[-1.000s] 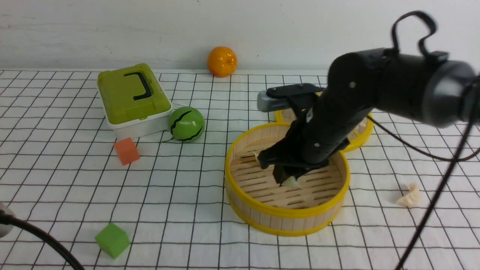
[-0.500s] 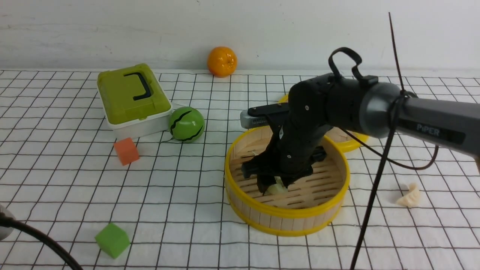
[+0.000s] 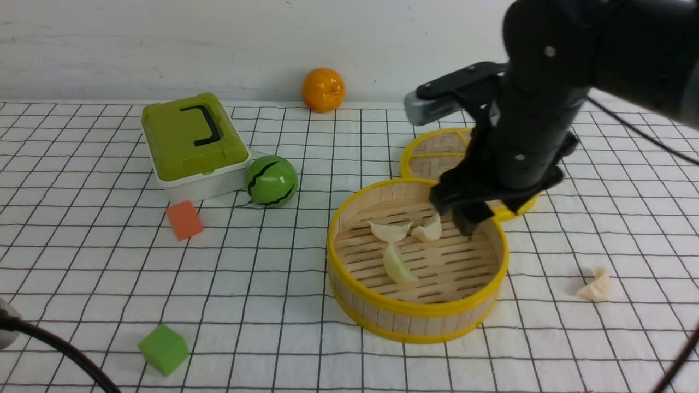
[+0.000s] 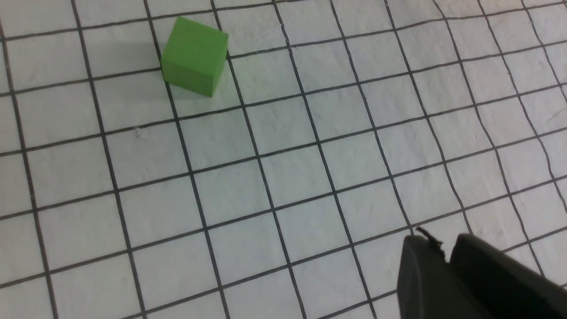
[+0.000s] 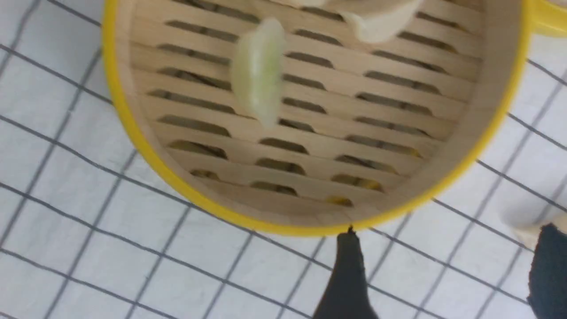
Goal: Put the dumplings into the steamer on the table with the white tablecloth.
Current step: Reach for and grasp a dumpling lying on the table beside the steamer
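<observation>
The steamer (image 3: 415, 315) stands on the white tablecloth (image 3: 246, 284) right of the middle. Three dumplings lie on its slats: one (image 3: 389, 230) and a second (image 3: 428, 230) at the back, a third (image 3: 398, 267) nearer the middle. Another dumpling (image 3: 597, 285) lies on the cloth to the right. My right gripper (image 3: 464, 215) hangs open and empty over the steamer's back right rim. The right wrist view shows the steamer (image 5: 146, 155), a dumpling (image 5: 259, 73) inside and my spread gripper (image 5: 447, 266). My left gripper (image 4: 445, 252) is shut over bare cloth, holding nothing.
A green lidded box (image 3: 191, 144), a green melon ball (image 3: 271, 180) and an orange cube (image 3: 184, 219) sit at the left. An orange (image 3: 323, 89) rests by the wall. The woven lid (image 3: 437, 153) lies behind the steamer. A green cube (image 3: 164, 349) sits front left, near the left gripper.
The right gripper opened inside the steamer and let a dumpling go onto the slats. It then rose and drew back to the right. The left arm stayed put.
</observation>
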`<state>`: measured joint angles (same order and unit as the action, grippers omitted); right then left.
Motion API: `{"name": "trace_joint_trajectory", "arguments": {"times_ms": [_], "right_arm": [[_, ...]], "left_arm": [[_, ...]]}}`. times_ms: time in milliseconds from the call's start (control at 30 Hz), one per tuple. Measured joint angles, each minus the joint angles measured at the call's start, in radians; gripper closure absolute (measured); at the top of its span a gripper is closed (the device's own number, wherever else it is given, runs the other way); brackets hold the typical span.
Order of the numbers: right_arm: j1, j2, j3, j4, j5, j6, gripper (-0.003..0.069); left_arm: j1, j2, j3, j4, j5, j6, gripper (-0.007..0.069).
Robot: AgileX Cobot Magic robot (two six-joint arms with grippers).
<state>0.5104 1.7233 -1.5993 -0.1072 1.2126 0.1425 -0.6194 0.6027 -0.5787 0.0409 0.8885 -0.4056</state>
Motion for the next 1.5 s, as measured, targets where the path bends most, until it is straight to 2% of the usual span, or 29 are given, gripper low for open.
{"name": "trace_joint_trajectory", "arguments": {"times_ms": [100, 167, 200, 333, 567, 700, 967, 1067, 1133, 1167, 1200, 1300, 1333, 1500], "right_arm": [[-0.048, -0.056, 0.076, -0.005, -0.029, 0.026, 0.0151], [-0.109, -0.084, 0.151, -0.002, -0.062, 0.049, 0.0151], [-0.171, -0.099, 0.225, 0.012, -0.104, 0.068, 0.0153], [-0.328, -0.092, 0.355, 0.085, -0.215, 0.082, 0.0153], [-0.518, -0.017, 0.429, 0.233, -0.414, 0.084, 0.0153], [-0.554, 0.041, 0.430, 0.248, -0.492, 0.084, 0.0153], [-0.558, 0.159, 0.430, 0.318, -0.598, 0.084, 0.0154], [-0.560, 0.168, 0.429, 0.327, -0.605, 0.085, 0.0176], [-0.560, 0.170, 0.429, 0.326, -0.607, 0.083, 0.0211], [-0.560, 0.170, 0.429, 0.326, -0.609, 0.082, 0.0260], [-0.560, 0.170, 0.429, 0.326, -0.609, 0.082, 0.0269], [-0.560, 0.172, 0.417, 0.336, -0.587, 0.077, 0.0446], [-0.560, 0.172, 0.409, 0.338, -0.571, 0.067, 0.0478], [-0.527, 0.130, 0.328, 0.348, -0.448, -0.042, 0.0470]], "left_arm": [[0.000, 0.000, 0.012, 0.000, -0.004, 0.000, 0.0533], [0.000, 0.000, 0.023, 0.000, -0.011, 0.000, 0.0532], [0.000, 0.000, 0.036, 0.000, -0.023, 0.000, 0.0532], [0.000, 0.000, 0.058, 0.000, -0.039, 0.000, 0.0531], [0.000, 0.000, 0.062, 0.000, -0.074, 0.000, 0.0524], [0.000, 0.000, 0.062, 0.000, -0.089, 0.000, 0.0522], [0.000, 0.000, 0.062, 0.000, -0.097, 0.000, 0.0517], [0.000, 0.000, 0.062, 0.000, -0.097, 0.000, 0.0515], [0.000, 0.000, 0.062, 0.000, -0.097, 0.000, 0.0515], [0.000, 0.000, 0.062, 0.000, -0.097, 0.000, 0.0515], [0.000, 0.000, 0.062, 0.000, -0.097, 0.000, 0.0515], [0.000, 0.000, 0.062, -0.002, -0.096, 0.000, 0.0515], [0.000, 0.000, 0.062, -0.002, -0.096, 0.000, 0.0515], [0.000, 0.000, 0.062, -0.002, -0.094, 0.000, 0.0514]]}}
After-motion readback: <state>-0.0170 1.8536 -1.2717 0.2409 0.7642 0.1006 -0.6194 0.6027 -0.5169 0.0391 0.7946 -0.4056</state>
